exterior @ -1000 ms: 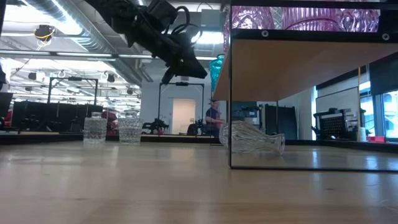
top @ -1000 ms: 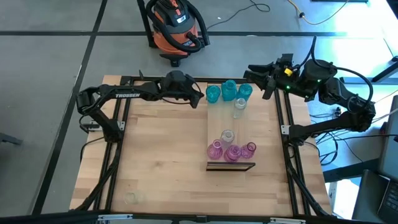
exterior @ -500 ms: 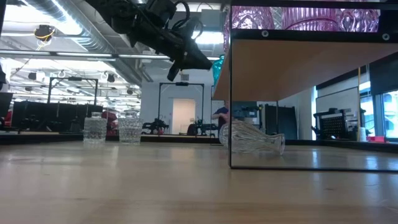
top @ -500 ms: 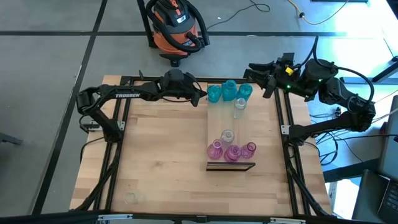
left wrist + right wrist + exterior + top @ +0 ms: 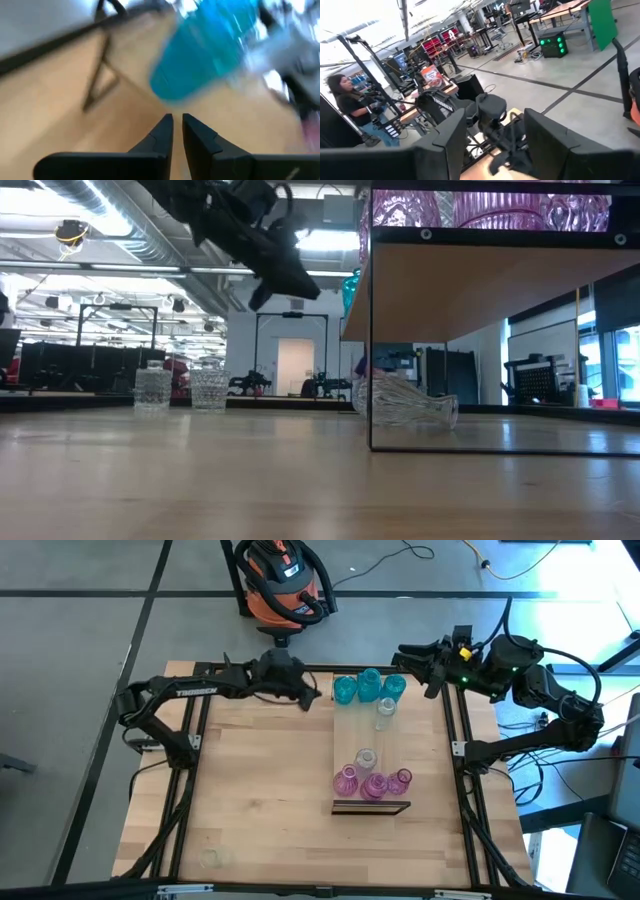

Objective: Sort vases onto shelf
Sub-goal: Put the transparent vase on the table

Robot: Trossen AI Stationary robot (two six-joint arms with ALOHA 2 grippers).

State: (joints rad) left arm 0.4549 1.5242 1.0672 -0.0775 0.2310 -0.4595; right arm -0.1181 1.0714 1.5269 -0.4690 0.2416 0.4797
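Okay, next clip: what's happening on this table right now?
A two-arm robot is sorting small glass vases onto a raised wooden shelf. Three teal vases stand at its far end, three pink vases at its near end, two clear vases between. The left gripper hangs beside the teal group, fingers shut, holding nothing. The right gripper waits off the table's far right corner, empty.

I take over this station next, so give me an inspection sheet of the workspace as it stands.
Surface: wooden tabletop, black-framed.
Job's things: shelf carries teal vases at the far end, pink vases at the near end, clear vases between.
Clutter: clear glass at the near left corner.
Grippers: left gripper shut, empty, beside the teal vases; right gripper open, empty, off the far right corner.
Cables: loose on the floor.
Surroundings: orange vacuum; person.
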